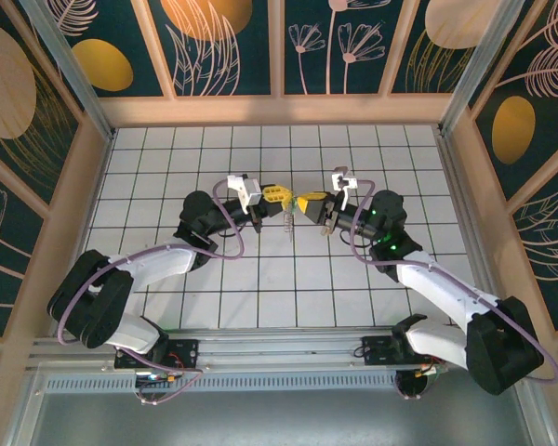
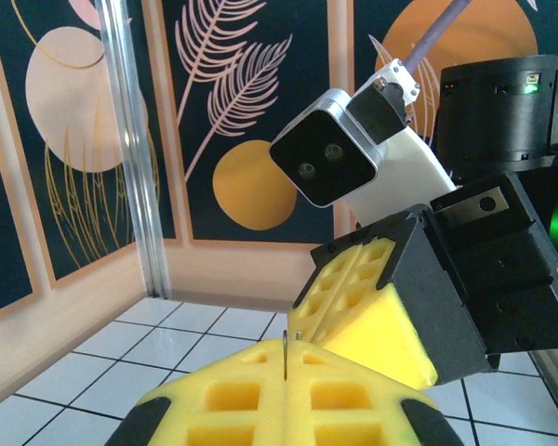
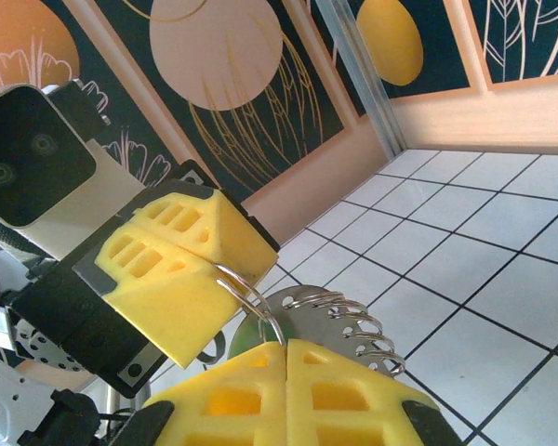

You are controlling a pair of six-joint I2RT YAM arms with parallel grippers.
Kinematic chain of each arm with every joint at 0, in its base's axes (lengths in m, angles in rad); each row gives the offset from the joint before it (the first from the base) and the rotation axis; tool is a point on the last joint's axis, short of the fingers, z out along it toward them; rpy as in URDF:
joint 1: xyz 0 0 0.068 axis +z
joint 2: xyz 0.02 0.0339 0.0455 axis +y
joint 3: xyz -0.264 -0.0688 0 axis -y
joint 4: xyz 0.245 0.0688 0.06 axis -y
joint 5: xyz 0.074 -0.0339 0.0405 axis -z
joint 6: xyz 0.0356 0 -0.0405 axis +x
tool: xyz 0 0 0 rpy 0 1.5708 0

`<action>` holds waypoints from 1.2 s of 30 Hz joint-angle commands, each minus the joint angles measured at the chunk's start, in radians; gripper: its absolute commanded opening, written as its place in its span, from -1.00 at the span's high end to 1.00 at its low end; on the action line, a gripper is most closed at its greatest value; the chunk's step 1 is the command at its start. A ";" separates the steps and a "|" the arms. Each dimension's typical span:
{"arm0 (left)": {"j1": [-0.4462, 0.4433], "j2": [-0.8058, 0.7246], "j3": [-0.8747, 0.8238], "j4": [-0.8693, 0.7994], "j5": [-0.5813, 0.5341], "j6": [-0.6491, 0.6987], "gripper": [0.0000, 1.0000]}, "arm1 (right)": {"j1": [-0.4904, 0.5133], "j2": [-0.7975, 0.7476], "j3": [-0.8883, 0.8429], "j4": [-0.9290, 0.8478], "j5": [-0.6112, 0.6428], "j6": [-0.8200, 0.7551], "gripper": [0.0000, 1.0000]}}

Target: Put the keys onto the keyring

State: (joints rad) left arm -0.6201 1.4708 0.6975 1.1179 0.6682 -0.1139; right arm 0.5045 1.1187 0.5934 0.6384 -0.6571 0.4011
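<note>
both the left claw and right claw pinch the keyring.

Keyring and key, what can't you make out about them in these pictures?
- Top view: the keyring is too small to trace.
- Left wrist: the left gripper's fingers hide all but a wire tip.
- Right wrist: the key is a greenish sliver behind the right gripper; threading unclear.

The thin grey metal keyring, edged with wire coils, hung tilted in the air. The small green-headed key peeked out just behind it, blade hidden.
</note>
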 commanded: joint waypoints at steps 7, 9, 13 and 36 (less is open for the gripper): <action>-0.005 0.032 0.023 0.203 -0.004 -0.118 1.00 | -0.006 0.037 0.006 0.054 -0.078 0.029 1.00; -0.008 0.039 0.027 0.212 -0.008 -0.129 1.00 | -0.006 0.043 0.012 0.056 -0.088 0.033 1.00; -0.013 0.055 0.036 0.230 -0.008 -0.160 1.00 | -0.006 0.044 0.014 0.058 -0.080 0.036 1.00; -0.016 0.144 0.067 0.405 -0.097 -0.512 1.00 | -0.178 -0.154 -0.001 -0.016 0.004 0.135 0.12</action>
State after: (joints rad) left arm -0.6308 1.6016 0.7322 1.4250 0.5941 -0.5251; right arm 0.3328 0.9565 0.5629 0.5793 -0.6697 0.4782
